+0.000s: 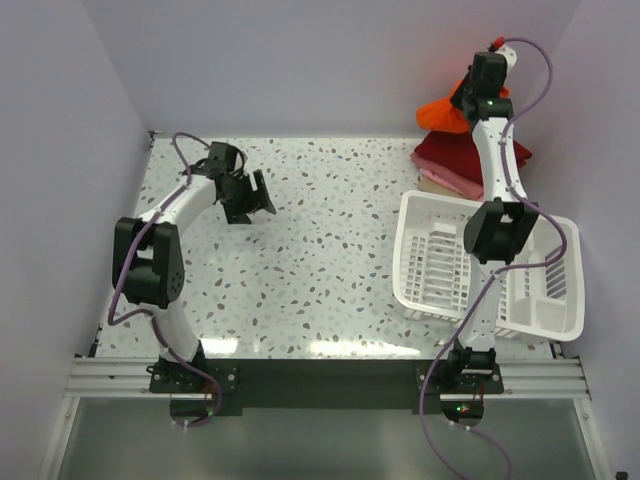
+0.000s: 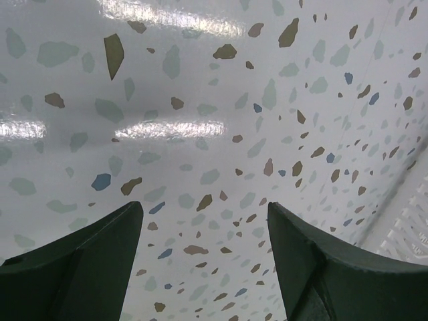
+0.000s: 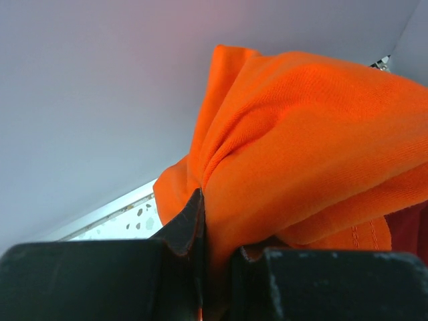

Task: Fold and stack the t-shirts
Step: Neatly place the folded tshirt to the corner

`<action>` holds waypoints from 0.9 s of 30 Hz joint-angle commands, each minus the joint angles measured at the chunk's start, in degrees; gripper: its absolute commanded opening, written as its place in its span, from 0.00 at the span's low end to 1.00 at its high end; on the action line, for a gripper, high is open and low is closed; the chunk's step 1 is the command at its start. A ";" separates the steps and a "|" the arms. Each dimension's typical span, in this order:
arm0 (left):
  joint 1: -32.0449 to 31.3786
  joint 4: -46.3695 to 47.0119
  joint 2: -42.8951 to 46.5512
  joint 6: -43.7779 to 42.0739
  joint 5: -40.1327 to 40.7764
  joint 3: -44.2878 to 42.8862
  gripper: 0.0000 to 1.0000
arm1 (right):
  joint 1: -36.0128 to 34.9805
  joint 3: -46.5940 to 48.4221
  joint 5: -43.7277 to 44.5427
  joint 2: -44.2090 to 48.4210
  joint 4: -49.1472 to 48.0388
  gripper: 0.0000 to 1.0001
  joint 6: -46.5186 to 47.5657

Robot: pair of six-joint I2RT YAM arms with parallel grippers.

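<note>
While the left gripper [image 2: 204, 221] hangs open over the counter [image 1: 330, 250], the right gripper [image 3: 202, 200] clamps a bunched, bright orange t-shirt [image 3: 301, 154], held above the folded dark red and pink t-shirts [image 1: 445, 152] at the counter's far right.

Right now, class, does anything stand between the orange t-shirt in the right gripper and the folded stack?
Nothing visible. The right gripper pinches the orange t-shirt over the folded stack; the white basket sits nearer the arm bases.
</note>
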State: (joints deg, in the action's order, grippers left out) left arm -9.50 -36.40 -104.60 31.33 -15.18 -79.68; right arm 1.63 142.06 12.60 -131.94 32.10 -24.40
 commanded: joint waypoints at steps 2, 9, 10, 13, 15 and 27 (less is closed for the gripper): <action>0.79 -1.21 -0.96 -2.33 -2.05 -2.67 0.80 | 0.74 1.55 1.55 4.50 -3.97 0.00 1.46; 1.06 -1.30 -1.14 -2.59 -2.75 -2.32 0.80 | 1.36 0.33 5.32 5.02 -2.57 0.00 4.89; 1.06 -1.39 -1.05 -2.59 -2.84 -2.32 0.80 | 1.36 -0.02 6.46 5.37 -2.13 0.11 5.07; 1.06 -1.30 -0.61 -2.68 -2.92 -2.23 0.82 | 1.36 0.15 12.96 6.07 1.21 0.73 4.98; 1.06 -1.22 -0.08 -2.77 -3.10 -1.97 0.85 | 1.27 -0.99 19.00 7.39 2.79 0.90 4.63; 1.06 -0.25 4.48 -4.52 -1.61 -0.56 0.89 | 0.05 -18.21 23.17 20.57 -0.46 0.99 8.84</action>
State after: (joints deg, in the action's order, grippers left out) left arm -8.99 -37.04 -104.42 28.86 -17.12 -79.92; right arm 2.57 125.91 33.85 -116.25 33.39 -17.21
